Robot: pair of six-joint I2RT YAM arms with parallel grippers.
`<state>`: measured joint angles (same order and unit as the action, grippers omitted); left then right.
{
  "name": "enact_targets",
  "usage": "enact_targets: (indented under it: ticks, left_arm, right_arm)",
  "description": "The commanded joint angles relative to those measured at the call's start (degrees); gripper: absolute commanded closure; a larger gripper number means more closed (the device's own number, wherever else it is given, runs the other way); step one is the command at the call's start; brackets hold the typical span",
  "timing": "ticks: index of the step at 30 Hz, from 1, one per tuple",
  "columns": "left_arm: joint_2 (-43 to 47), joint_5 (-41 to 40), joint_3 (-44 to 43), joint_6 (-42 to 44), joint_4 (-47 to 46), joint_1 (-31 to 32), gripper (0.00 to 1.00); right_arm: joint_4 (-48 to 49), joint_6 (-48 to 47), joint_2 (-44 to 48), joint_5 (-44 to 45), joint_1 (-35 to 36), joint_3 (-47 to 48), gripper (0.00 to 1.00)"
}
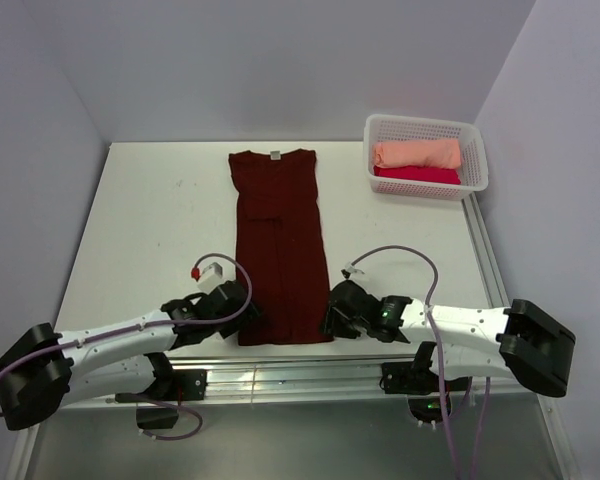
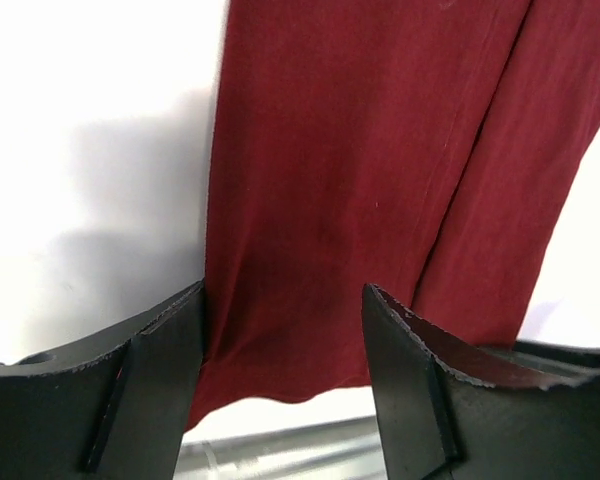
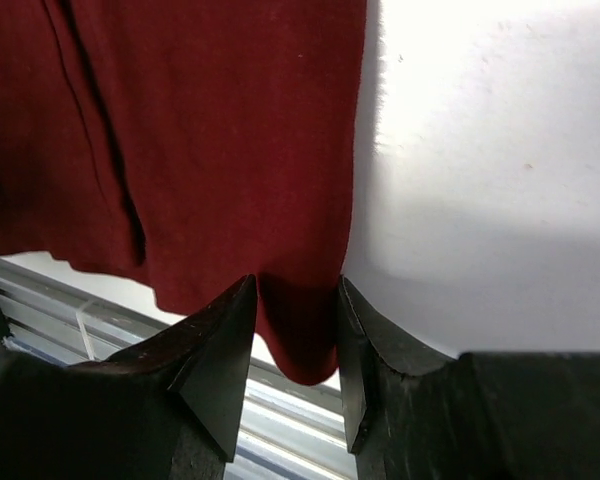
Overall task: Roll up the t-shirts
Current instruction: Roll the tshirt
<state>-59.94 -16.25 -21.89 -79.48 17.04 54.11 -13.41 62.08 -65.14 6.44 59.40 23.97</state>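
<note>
**Operator:** Top external view: where does my shirt lie?

**Spotter:** Your maroon t-shirt (image 1: 280, 250) lies folded into a long strip down the middle of the counter (image 1: 150, 220). Its collar is toward the far edge and its hem is at the near edge. Your left gripper (image 1: 242, 310) and right gripper (image 1: 332, 312) sit at the hem's two corners, and I judge the roll starts there. The peach t-shirt (image 1: 417, 153) and crimson t-shirt (image 1: 415, 174) lie rolled in the basket (image 1: 477, 150) at the far right corner.

**Operator:** Left wrist view?

**Spotter:** Its fingers (image 2: 150, 370) stand spread with the hem's left corner between them, not yet pinched.

**Operator:** Right wrist view?

**Spotter:** Those fingers (image 3: 210, 370) stand closer together. The right corner of the hem sits between them, over the rail (image 3: 290, 440) at the near edge. You cannot tell whether they pinch it. Match both grips before rolling, or the strip may skew.
</note>
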Motion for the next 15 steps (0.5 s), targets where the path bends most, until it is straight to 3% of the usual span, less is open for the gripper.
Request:
enact_targets:
  ticks: [1,8,15]
  left_arm:
    - [-4.3,1.6,2.3,-5.6,14.2,4.0,0.31]
    - [-12.6,0.8,-2.3,-15.5,21.6,14.3,0.3]
    - [-13.6,-0.4,-6.0,-21.1,27.9,20.1,0.32]
  right_arm:
    - [-2.8,1.1,2.6,1.2,0.5,-0.7,0.56]
    - [-4.9,0.7,3.3,1.9,0.5,-1.3,0.57]
    - [-8.3,-0.7,4.5,3.4,0.1,-1.1,0.55]
